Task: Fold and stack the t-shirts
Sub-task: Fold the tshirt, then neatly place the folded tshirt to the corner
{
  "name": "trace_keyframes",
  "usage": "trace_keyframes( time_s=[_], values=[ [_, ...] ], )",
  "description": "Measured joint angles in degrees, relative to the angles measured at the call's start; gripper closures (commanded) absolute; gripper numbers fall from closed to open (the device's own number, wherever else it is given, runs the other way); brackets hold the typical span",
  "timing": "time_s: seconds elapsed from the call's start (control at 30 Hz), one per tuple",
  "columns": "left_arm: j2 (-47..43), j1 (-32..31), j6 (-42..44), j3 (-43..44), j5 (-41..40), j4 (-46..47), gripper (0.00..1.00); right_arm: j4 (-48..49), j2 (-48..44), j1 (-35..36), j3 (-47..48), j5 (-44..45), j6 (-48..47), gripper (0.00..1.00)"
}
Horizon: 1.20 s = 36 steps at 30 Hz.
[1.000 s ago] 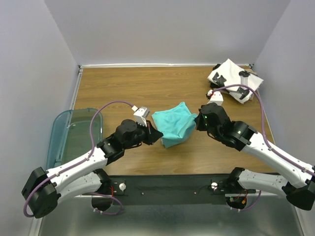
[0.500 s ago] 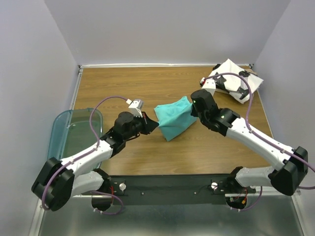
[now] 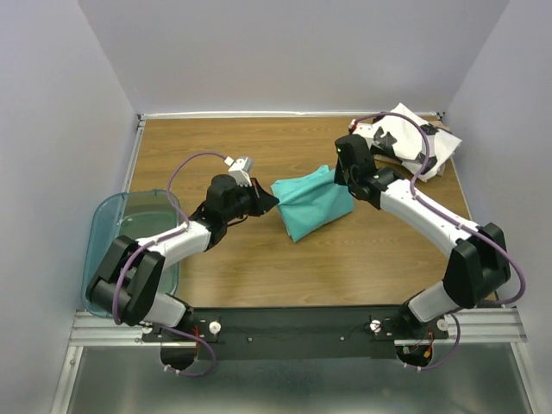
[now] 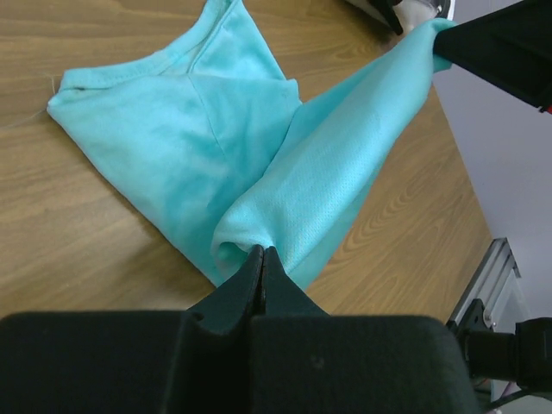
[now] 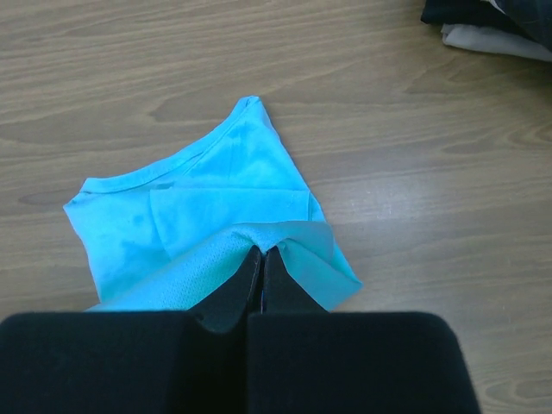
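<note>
The teal t-shirt (image 3: 312, 202) is stretched between my two grippers over the middle of the table, its lower part resting on the wood. My left gripper (image 3: 271, 202) is shut on its left edge; the left wrist view shows the cloth (image 4: 216, 138) pinched at the gripper's tips (image 4: 261, 252). My right gripper (image 3: 342, 178) is shut on its right edge; the right wrist view shows the cloth (image 5: 198, 207) pinched at the tips (image 5: 261, 252). The folded white t-shirt with black print (image 3: 410, 142) lies at the far right corner.
A translucent teal plastic bin (image 3: 129, 241) stands on the table's left end. Grey walls close in the table on three sides. The right arm's cable loops over the white shirt. A dark corner of that shirt shows in the right wrist view (image 5: 483, 17).
Both grippers have moved toward the far side, carrying the teal shirt with them. The shirt is still about as wide between them. Both arms have stretched out.
</note>
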Motion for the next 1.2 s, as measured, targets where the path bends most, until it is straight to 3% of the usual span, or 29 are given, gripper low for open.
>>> trace_keyframes(
  time_s=[0.27, 0.3, 0.33, 0.37, 0.4, 0.43, 0.47, 0.53, 0.67, 0.87, 1.2],
  values=[
    [10.32, 5.07, 0.15, 8.52, 3.74, 2.03, 1.00, 2.14, 9.79, -4.87, 7.89, -4.24, -2.14, 1.00],
    [12.70, 5.99, 0.15, 10.36, 4.52, 2.08, 0.93, 2.23, 10.86, -5.51, 8.94, -4.90, -2.32, 1.00],
    [15.12, 6.99, 0.17, 12.59, 5.16, 2.03, 0.70, 2.12, 12.63, -6.29, 10.64, -5.55, -2.54, 0.88],
    [16.52, 7.41, 0.28, 13.66, 5.68, 2.01, 0.56, 2.60, 14.93, -7.06, 13.09, -6.47, -2.78, 0.71],
    [19.37, 8.39, 0.57, 16.15, 6.29, 2.03, 0.24, 3.21, 17.68, -8.09, 15.32, -7.69, -2.84, 0.43],
    [21.62, 9.11, 0.63, 18.38, 6.71, 1.44, 0.10, 3.39, 19.37, -8.66, 16.68, -8.33, -3.21, 0.43],
    [23.65, 9.46, 1.18, 20.46, 6.91, 1.03, 0.05, 3.56, 20.37, -9.07, 17.42, -9.14, -3.32, 0.17],
    [27.69, 10.23, 1.77, 24.68, 6.80, -1.20, 0.04, 3.78, 22.99, -10.08, 19.08, -11.06, -3.56, 0.00],
    [29.77, 10.67, 3.58, 27.87, 5.84, -4.87, 0.05, 3.69, 23.74, -11.28, 19.23, -14.16, -4.42, 0.00],
    [26.75, 9.62, 5.33, 25.00, 3.91, -6.14, 0.08, 4.74, 18.12, -12.33, 13.81, -18.29, -5.25, 0.00],
    [25.20, 4.57, 6.84, 20.57, 3.10, -6.78, 0.08, 8.22, 9.79, -22.60, -0.42, -31.52, -6.32, 0.00]
  ],
)
